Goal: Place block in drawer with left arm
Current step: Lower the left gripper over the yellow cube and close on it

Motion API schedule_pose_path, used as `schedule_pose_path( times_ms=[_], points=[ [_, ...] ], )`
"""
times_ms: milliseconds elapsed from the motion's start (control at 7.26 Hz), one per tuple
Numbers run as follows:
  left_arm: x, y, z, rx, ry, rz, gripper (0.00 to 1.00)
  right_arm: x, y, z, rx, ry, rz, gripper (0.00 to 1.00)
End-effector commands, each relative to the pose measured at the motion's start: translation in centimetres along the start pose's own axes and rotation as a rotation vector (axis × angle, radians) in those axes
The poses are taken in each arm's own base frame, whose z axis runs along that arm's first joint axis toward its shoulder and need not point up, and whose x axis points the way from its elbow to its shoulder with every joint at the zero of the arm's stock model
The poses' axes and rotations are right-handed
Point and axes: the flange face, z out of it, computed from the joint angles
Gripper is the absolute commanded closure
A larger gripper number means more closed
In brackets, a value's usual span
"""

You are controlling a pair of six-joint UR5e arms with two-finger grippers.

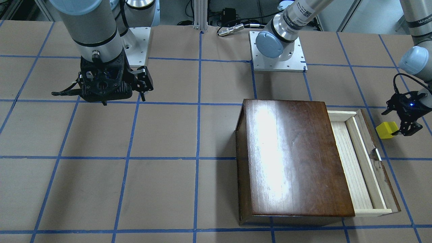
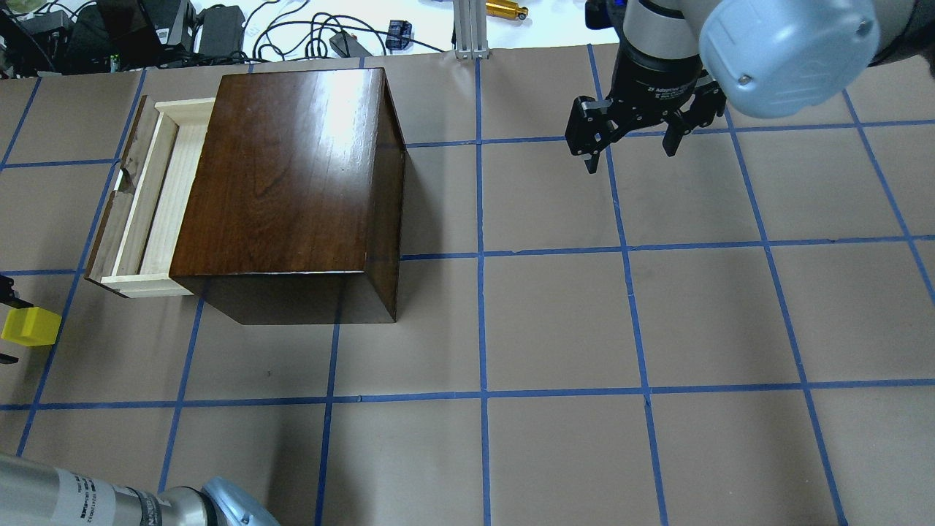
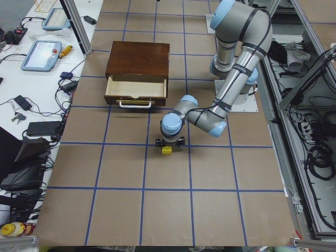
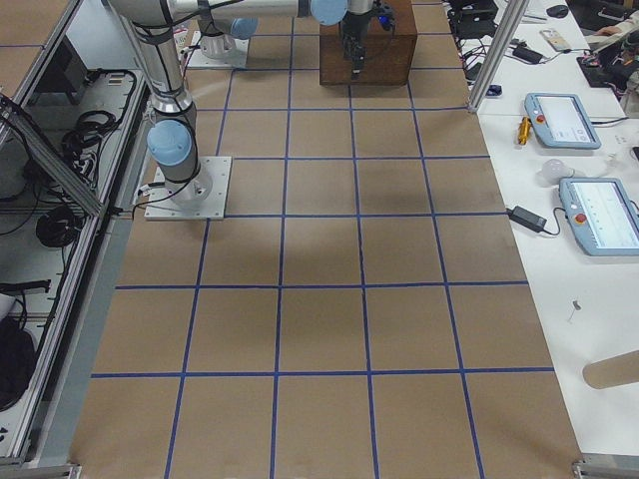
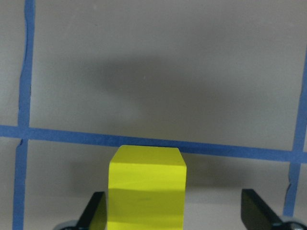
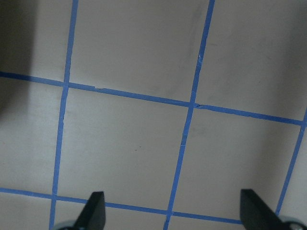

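Observation:
The yellow block point(image 1: 387, 130) lies beyond the drawer's front, off the cabinet's open side. My left gripper point(image 1: 397, 120) is open and stands over it. In the left wrist view the block point(image 5: 147, 189) lies between the fingers, against one finger point(image 5: 97, 211), with a wide gap to the other point(image 5: 256, 211). The drawer point(image 1: 351, 162) is pulled out of the dark-brown cabinet point(image 1: 290, 158) and its pale tray is empty. My right gripper point(image 2: 632, 150) is open and empty, far from the cabinet.
The brown table paper carries a grid of blue tape point(image 2: 478, 256). The drawer's dark front panel point(image 2: 120, 197) stands between the block point(image 2: 31, 326) and the tray. Cables and power supplies point(image 2: 219, 29) lie beyond the far table edge.

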Motion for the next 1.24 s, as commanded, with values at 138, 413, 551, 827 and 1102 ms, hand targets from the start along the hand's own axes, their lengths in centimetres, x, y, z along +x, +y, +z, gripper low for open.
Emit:
schedule_pose_path(
  times_ms=[138, 413, 551, 827, 1102],
  points=[
    [-0.36, 0.34, 1.27, -0.005, -0.004, 0.004, 0.00, 0.00, 0.00, 0.00, 0.000, 0.000, 0.002, 0.00],
    [-0.67, 0.22, 1.68, 0.000, -0.008, 0.007, 0.00, 0.00, 0.00, 0.00, 0.000, 0.000, 0.001, 0.00],
    [-0.96, -0.10, 1.64, -0.001, -0.008, 0.013, 0.00, 0.00, 0.00, 0.00, 0.000, 0.000, 0.000, 0.00],
    [-1.04, -0.11, 1.56, -0.006, -0.008, 0.012, 0.00, 0.00, 0.00, 0.00, 0.000, 0.000, 0.000, 0.00],
    [-1.22, -0.02, 1.57, -0.011, -0.022, 0.014, 0.00, 0.00, 0.00, 0.00, 0.000, 0.000, 0.002, 0.00]
  ],
)
